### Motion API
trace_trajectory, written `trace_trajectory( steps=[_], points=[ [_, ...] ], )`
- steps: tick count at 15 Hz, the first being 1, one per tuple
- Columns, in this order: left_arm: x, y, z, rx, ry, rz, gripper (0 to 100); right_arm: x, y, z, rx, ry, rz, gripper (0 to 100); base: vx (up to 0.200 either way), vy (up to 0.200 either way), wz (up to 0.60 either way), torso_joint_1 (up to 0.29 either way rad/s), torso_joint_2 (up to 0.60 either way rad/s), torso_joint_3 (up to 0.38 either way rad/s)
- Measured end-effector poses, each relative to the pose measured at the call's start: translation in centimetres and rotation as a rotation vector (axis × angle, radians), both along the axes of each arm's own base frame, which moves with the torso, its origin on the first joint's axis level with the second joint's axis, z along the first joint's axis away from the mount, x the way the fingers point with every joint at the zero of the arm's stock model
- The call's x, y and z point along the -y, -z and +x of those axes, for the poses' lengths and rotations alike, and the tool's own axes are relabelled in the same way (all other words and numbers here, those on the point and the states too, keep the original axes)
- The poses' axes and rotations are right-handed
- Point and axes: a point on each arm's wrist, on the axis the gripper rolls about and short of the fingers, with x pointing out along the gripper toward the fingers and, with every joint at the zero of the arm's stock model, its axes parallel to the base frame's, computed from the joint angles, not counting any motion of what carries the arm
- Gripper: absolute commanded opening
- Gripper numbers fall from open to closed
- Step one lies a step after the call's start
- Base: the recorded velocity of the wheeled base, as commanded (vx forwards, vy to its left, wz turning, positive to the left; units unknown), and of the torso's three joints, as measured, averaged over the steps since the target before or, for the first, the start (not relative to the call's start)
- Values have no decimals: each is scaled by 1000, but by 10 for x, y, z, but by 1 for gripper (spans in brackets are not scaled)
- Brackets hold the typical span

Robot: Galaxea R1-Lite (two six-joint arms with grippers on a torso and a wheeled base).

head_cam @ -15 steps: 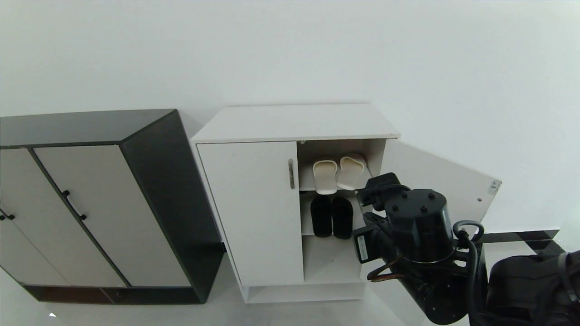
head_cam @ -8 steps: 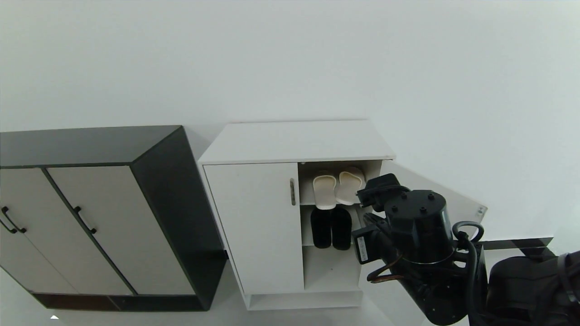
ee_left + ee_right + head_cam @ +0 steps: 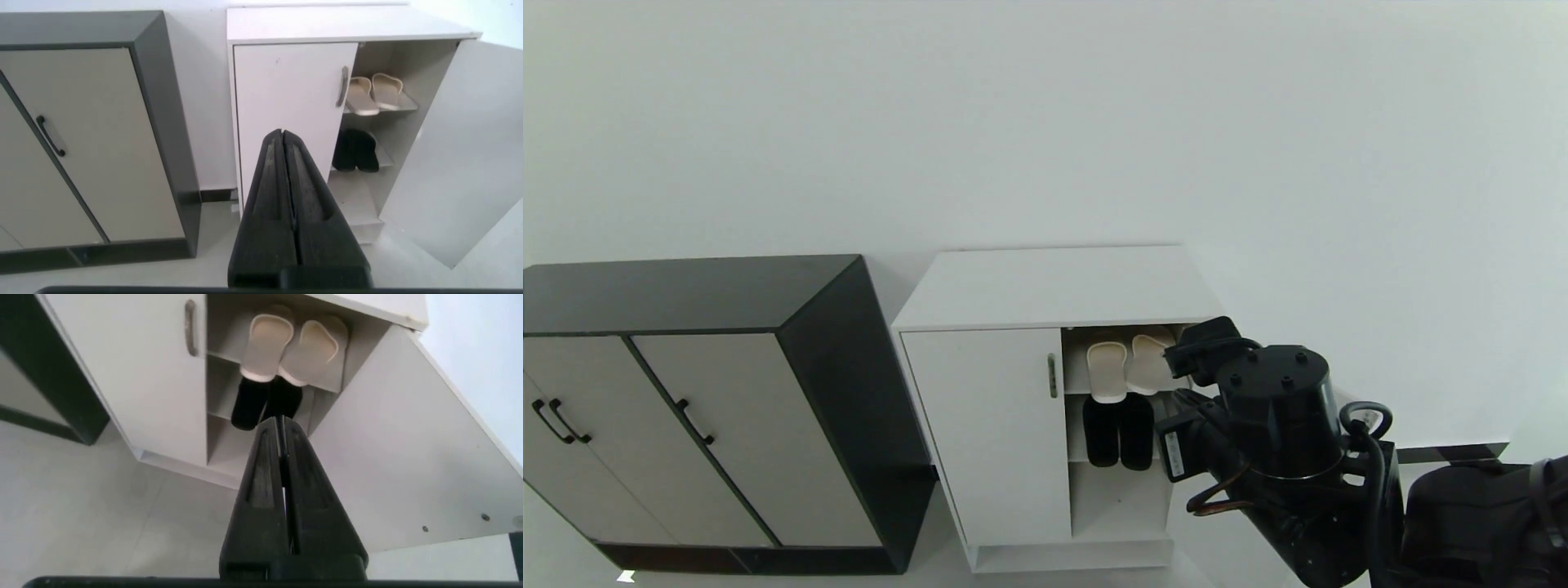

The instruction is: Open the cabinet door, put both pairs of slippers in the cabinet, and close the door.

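Dark cabinet (image 3: 833, 408): it stands just left of the white one against the far wall. It has at least three pale doors with black handles, and the head view cuts off its left end.

White cabinet (image 3: 1054, 286): your task's cabinet, with its left door (image 3: 984, 433) closed and its right door (image 3: 458, 147) swung wide open toward you.

Open door, views: the left wrist view gives you much of its inner face. In the head view the right arm (image 3: 1274, 425) covers nearly all of it.

Right gripper (image 3: 280, 423): its fingers are clenched together with only a thin slit between them, and it grasps nothing. It sits near you, in front of the open compartment and well apart from the cabinet.

Left gripper (image 3: 283, 135): the fingers are pressed tight together and it holds nothing. It hangs over the floor in front of the closed left door and touches nothing.

White slippers (image 3: 1107, 367): the pair lies side by side on the top shelf, inside the open right half.

Black slippers (image 3: 1117, 433): this pair lies on the shelf directly below. In the right wrist view the gripper's own fingers hide part of them, and their detail is hard to make out.

Handle (image 3: 1052, 376): a small vertical bar at the right edge of the closed door, beside the white slippers.
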Motion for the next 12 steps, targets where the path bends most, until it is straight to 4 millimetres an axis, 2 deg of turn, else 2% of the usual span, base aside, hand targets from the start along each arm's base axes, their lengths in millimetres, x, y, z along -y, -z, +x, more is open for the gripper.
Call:
trace_trajectory(
  steps=[7, 12],
  points=[
    [0, 0, 0, 0, -1, 0, 0, 3, 0, 0, 8, 0, 9, 0, 0, 0, 0, 0, 0, 0],
    [0, 0, 0, 0, -1, 0, 0, 3, 1, 0, 7, -1, 6, 0, 0, 0, -600, 3, 2, 1]
  ],
)
